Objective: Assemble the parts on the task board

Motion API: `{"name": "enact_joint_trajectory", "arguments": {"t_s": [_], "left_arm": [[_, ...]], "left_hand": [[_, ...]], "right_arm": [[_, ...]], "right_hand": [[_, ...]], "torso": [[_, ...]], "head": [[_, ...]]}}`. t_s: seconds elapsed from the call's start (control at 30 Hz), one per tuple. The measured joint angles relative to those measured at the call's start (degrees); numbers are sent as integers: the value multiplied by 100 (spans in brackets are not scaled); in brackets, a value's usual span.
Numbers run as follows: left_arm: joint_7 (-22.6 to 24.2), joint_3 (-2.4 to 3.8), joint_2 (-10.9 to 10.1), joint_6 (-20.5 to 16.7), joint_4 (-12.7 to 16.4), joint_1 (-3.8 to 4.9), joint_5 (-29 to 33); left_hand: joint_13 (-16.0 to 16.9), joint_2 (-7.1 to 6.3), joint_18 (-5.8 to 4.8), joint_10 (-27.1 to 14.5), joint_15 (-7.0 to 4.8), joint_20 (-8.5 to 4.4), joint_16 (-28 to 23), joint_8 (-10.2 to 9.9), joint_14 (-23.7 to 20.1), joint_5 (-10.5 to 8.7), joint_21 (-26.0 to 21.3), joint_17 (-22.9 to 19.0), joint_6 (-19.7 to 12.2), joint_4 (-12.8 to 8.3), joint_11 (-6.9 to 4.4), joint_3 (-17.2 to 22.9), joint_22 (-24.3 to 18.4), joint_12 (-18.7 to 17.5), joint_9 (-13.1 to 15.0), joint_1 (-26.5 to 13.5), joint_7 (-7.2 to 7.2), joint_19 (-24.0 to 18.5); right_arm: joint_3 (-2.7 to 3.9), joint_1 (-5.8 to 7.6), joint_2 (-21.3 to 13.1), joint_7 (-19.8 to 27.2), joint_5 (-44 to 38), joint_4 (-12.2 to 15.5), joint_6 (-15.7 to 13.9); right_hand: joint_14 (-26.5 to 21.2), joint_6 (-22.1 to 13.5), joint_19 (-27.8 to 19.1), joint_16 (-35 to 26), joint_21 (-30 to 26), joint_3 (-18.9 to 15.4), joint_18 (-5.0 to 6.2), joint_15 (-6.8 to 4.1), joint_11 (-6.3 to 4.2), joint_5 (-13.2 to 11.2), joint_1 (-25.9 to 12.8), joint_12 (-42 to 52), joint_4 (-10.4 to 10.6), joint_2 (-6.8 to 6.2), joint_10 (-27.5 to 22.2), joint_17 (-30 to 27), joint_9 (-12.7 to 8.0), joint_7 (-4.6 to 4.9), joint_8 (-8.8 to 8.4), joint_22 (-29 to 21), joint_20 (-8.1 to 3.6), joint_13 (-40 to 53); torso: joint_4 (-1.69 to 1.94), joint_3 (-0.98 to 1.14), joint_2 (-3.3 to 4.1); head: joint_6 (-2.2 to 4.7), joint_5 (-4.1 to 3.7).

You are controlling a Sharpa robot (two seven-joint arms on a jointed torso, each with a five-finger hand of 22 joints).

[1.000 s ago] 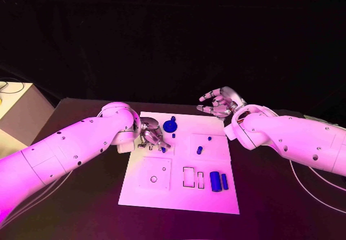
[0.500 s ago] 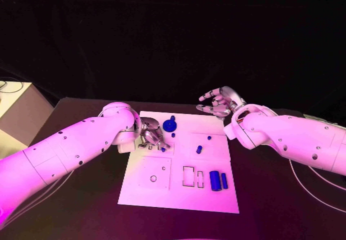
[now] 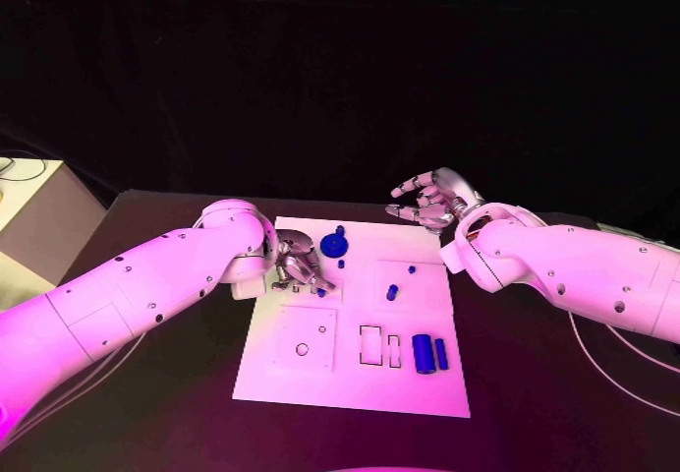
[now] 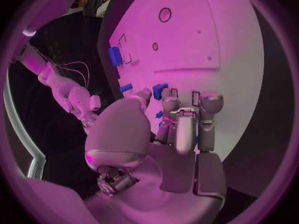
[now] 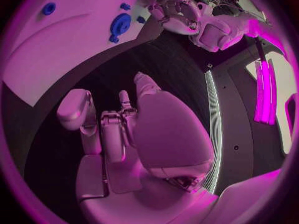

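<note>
The white task board point(image 3: 355, 379) lies in the middle of the black table. My left hand point(image 3: 298, 267) is above its far left part, fingers part open over a small blue part point(image 4: 160, 90) on the board's surface. A round blue part point(image 3: 334, 246) lies just beyond that hand, also seen as the round blue part point(image 5: 120, 23). Two small blue parts point(image 3: 393, 293) sit mid-board. Two blue cylinders point(image 3: 430, 354) lie beside the rectangular slots point(image 3: 378, 347). My right hand point(image 3: 429, 202) hovers past the board's far right corner, fingers apart and holding nothing.
A pale box point(image 3: 28, 216) stands at the table's left side. The board's near left has a square panel with a round hole point(image 3: 302, 351). Dark bare table point(image 3: 567, 393) runs along the board's right.
</note>
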Motion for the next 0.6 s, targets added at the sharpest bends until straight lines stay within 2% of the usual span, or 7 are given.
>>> {"name": "enact_joint_trajectory", "arguments": {"t_s": [0.1,0.13,0.23,0.37,0.47,0.53,0.6], "left_arm": [[0,-1,-1,5,0,0,4],[0,-1,-1,6,1,0,8],[0,-1,-1,6,5,0,26],[4,5,-1,5,13,7,84],[4,1,-2,4,14,2,129],[4,-2,-5,3,16,-3,170],[4,-2,-9,1,21,-3,220]], "left_hand": [[0,32,0,0,0,0,0,-11,0,0,0,0,0,-12,0,12,0,0,20,32,0,0],[0,100,0,0,0,0,0,-34,0,0,24,0,0,-21,0,87,4,0,34,106,0,0],[0,153,0,-1,-2,-1,0,-102,2,-1,25,0,0,-25,-1,431,5,0,94,433,1,-1],[-20,7,0,-32,-13,-32,0,-179,13,-10,25,0,-49,-42,-28,1174,8,0,140,696,-2,-32],[-41,-126,0,-32,-13,-31,0,-208,13,1,49,0,-65,151,-28,1590,8,0,256,835,1,-32],[-57,-240,0,-33,-13,-20,0,-203,13,1,64,0,-104,211,-27,1887,7,-40,295,819,1,-43],[-70,-366,0,-42,-13,-11,0,-155,13,1,64,0,-145,173,-18,2248,7,-40,339,706,20,-52]], "right_arm": [[0,-1,0,0,0,0,1],[0,-2,0,0,0,1,2],[0,-3,-1,-1,1,1,4],[0,-5,-3,-1,1,1,6],[0,-8,-3,-1,1,1,7],[0,-14,-4,-1,1,1,8],[0,-21,-3,-1,1,-1,9]], "right_hand": [[0,0,0,0,0,0,0,0,0,0,0,0,0,0,0,0,0,0,0,0,0,0],[0,0,0,0,0,2,0,0,0,0,0,0,2,0,0,0,0,0,0,0,0,0],[0,0,0,0,0,40,0,0,0,0,0,0,7,0,0,0,0,0,0,0,0,0],[0,0,0,0,0,40,0,0,0,0,0,0,7,0,0,0,0,0,0,0,0,0],[0,0,0,0,0,40,1,0,0,0,0,0,7,0,0,0,0,0,0,0,0,0],[0,0,0,0,0,40,0,0,0,0,0,0,7,0,0,0,0,0,0,0,0,0],[0,0,0,0,0,40,1,0,0,0,0,0,7,0,0,0,0,0,0,0,0,0]], "torso": [[-1,1,-1],[-1,1,-1],[-2,1,-1],[-1,2,-1],[-2,2,1],[-1,3,2],[-2,3,2]], "head": [[-5,1],[-5,1],[-7,1],[-9,-2],[-15,-5],[-18,-6],[-19,-6]]}}
